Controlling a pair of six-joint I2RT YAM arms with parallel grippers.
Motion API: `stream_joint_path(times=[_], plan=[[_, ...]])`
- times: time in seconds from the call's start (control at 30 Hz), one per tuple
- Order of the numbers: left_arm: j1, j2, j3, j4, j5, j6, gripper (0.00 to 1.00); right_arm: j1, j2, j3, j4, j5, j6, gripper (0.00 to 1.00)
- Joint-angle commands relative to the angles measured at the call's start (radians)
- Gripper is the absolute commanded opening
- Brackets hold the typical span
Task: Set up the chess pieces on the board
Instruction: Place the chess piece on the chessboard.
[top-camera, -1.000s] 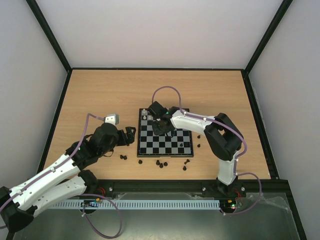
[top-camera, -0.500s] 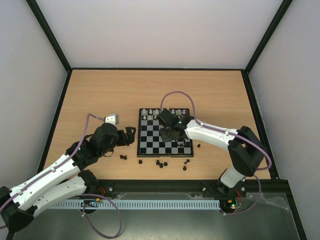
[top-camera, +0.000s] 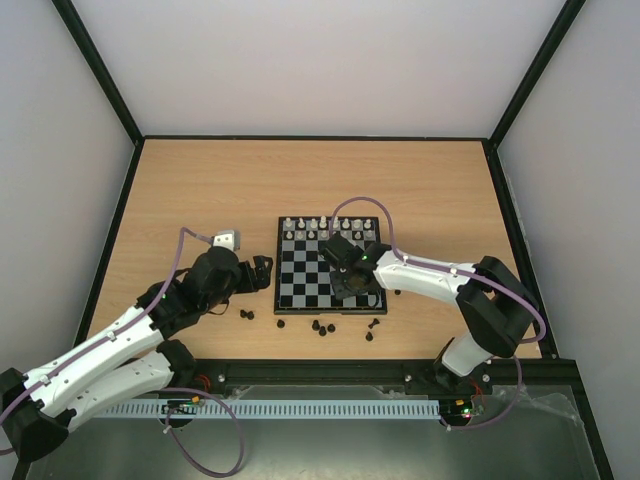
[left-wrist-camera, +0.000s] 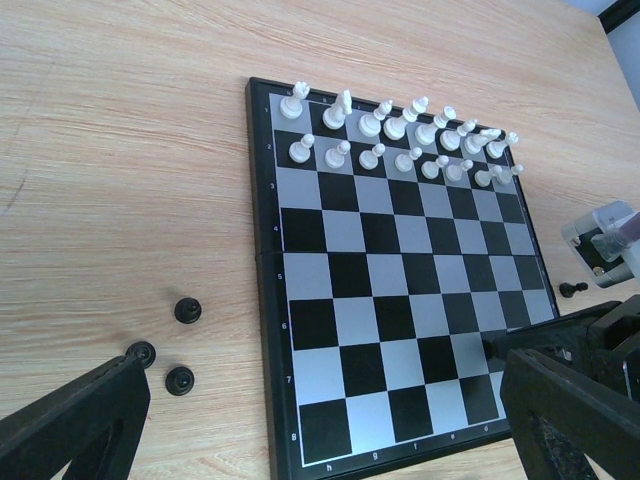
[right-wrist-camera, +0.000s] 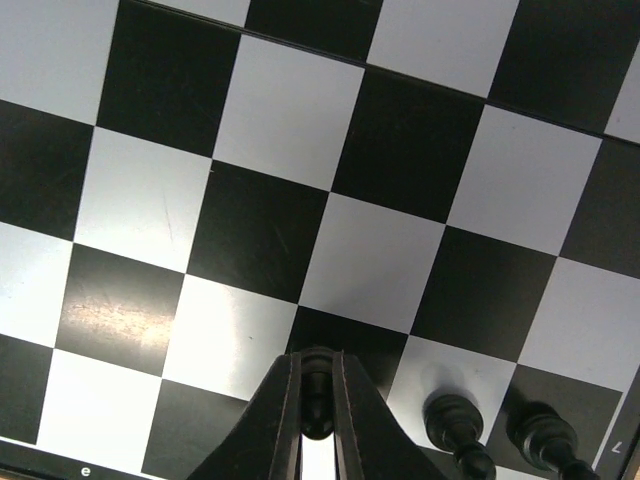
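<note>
Piece (right-wrist-camera: 317, 405), small and black, sits pinched in the right gripper (right-wrist-camera: 317, 365), lengthwise along its fingers, over the board (right-wrist-camera: 270, 120); left gripper (left-wrist-camera: 325, 375) gapes wide.

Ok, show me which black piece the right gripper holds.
The leftmost black piece, pinched in the right gripper; the other two stand free beside it.

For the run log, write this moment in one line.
right gripper: shut on black piece over board; left gripper: open; white pieces: set; loose black pieces: table
</note>
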Motion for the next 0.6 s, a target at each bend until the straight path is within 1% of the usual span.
stream_joint_path(times=[0.0, 0.23, 0.33, 0.43, 0.57], plan=[[-0.007, -0.006, -0.007, 0.014, 0.001, 0.001, 0.99, 0.005, -0.009, -0.022, -0.04, 0.026, 0.02, 0.06], [-0.008, -0.001, -0.005, 0.015, 0.005, 0.001, 0.99, 0.004, -0.005, -0.033, -0.041, 0.023, 0.024, 0.08], [-0.008, 0.001, -0.003, 0.017, 0.004, 0.001, 0.99, 0.004, -0.011, -0.034, -0.042, 0.024, 0.026, 0.12], [-0.008, 0.005, -0.003, 0.02, 0.004, 0.002, 0.99, 0.005, -0.015, -0.029, -0.047, 0.026, 0.026, 0.18], [-0.008, 0.019, 0.0, 0.022, 0.004, 0.004, 0.99, 0.004, -0.035, -0.014, -0.048, 0.022, 0.024, 0.3]])
